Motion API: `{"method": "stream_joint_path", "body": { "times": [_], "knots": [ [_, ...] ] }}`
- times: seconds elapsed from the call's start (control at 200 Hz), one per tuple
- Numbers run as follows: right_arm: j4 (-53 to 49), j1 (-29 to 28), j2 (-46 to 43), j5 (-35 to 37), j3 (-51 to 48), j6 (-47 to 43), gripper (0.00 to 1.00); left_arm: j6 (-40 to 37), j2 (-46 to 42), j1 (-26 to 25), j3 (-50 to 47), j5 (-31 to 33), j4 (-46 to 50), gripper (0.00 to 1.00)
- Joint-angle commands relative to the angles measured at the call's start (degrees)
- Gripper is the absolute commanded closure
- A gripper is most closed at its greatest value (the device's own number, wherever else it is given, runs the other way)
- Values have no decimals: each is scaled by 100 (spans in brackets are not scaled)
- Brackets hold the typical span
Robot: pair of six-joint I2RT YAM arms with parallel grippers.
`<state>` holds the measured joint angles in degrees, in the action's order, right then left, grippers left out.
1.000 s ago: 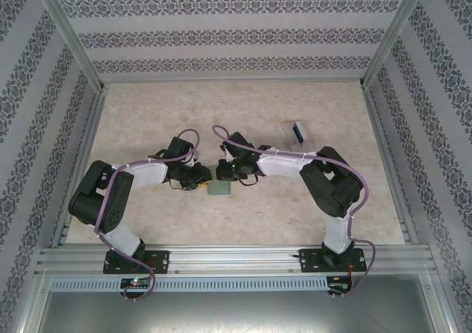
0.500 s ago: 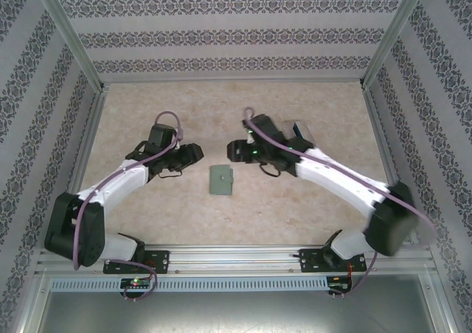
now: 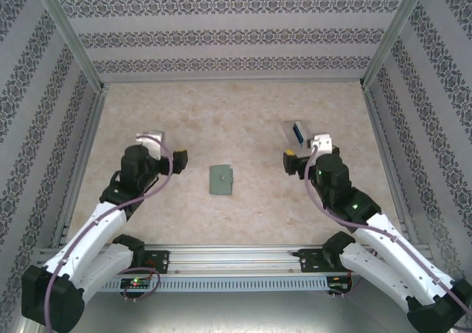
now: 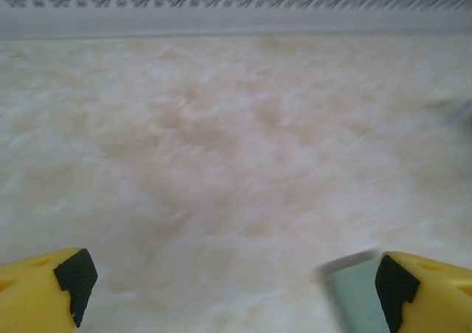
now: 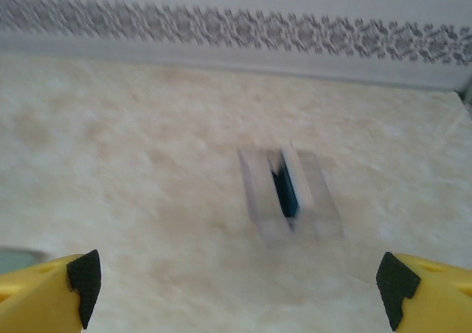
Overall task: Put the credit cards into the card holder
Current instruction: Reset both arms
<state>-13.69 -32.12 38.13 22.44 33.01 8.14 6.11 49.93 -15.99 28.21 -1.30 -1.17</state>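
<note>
The card holder (image 3: 221,180), a flat grey-green wallet, lies alone on the table's middle; its corner shows in the left wrist view (image 4: 355,296), and a sliver at the left edge of the right wrist view (image 5: 15,258). A bluish credit card (image 3: 297,132) stands on edge inside a clear plastic box (image 5: 289,194); the card (image 5: 285,190) is blurred there. My left gripper (image 3: 178,158) hovers left of the wallet, open and empty (image 4: 232,289). To the wallet's right, my right gripper (image 3: 290,160) is open and empty (image 5: 240,285), just in front of the box.
Patterned walls and metal frame posts (image 3: 81,60) enclose the marbled table (image 3: 236,112) on three sides. The arms' mounting rail (image 3: 236,259) runs along the near edge.
Both arms have drawn back and apart from the wallet, left one leftwards and right one rightwards. Both grippers have opened wide, and the wallet stays lying where it was.
</note>
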Motion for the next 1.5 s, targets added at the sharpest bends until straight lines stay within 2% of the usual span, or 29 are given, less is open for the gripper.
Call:
{"method": "stream_joint_path", "body": {
  "times": [0.0, 0.1, 0.175, 0.245, 0.28, 0.34, 0.375, 0.44, 0.485, 0.55, 0.62, 0.679, 0.754, 0.829, 0.924, 0.999, 1.089, 1.499],
  "knots": [
    [1001, 306, -197, 204, -662, -949, 2, -1197, 413, 94, -570, 884, -1478, 1],
    [2016, 953, -135, 13, -1396, -1022, 2, -1127, 1333, 320, -355, 740, -1502, 1],
    [2723, 1706, 132, -603, -1860, -799, 2, -1094, 2014, 437, -426, 725, -2183, 1],
    [3475, 2225, 524, -878, -2160, -643, 2, -945, 2534, 582, -510, 750, -2982, 1],
    [3929, 2398, 765, -975, -2323, -705, 2, -1016, 2681, 619, -348, 739, -2918, 1],
    [4606, 2661, 1287, -1113, -2459, -688, 2, -1065, 3025, 741, -261, 625, -3353, 1],
    [4834, 2821, 1565, -1347, -2417, -701, 2, -1165, 3179, 803, -82, 568, -3196, 1],
    [5352, 2985, 2020, -1583, -2346, -690, 2, -1258, 3563, 1055, -4, 57, -3561, 1],
    [5852, 3129, 2413, -1782, -2324, -615, 2, -1042, 3590, 1328, 99, -157, -3288, 1],
    [6156, 3229, 2855, -1992, -2170, -687, 2, -707, 3757, 1674, -232, -567, -4080, 1],
    [6346, 3296, 3300, -2086, -1954, -687, 2, -559, 4004, 1832, -580, -603, -5008, 1],
    [6222, 3326, 3502, -2247, -1748, -565, 2, -622, 3930, 1819, -477, -737, -4670, 0],
    [7282, 3317, 4274, -2320, -1865, -493, 2, -626, 3941, 1810, -451, -716, -4609, 1],
    [8293, 3311, 5140, -2042, -1838, -355, 2, -606, 3942, 1812, -445, -631, -4618, 0],
    [6754, 3240, 4708, -1960, -1419, -460, 2, -607, 3957, 1801, -451, -582, -4664, 1],
    [7042, 3215, 4942, -1884, -1368, -433, 2, -611, 3960, 1793, -452, -556, -4653, 0],
    [6641, 3212, 4804, -1895, -1243, -458, 2, -610, 3954, 1784, -448, -549, -4640, 0],
    [6615, 3027, 4835, -1658, -1157, -643, 2, -611, 3954, 1758, -439, -495, -4620, 0]
  ]
}}
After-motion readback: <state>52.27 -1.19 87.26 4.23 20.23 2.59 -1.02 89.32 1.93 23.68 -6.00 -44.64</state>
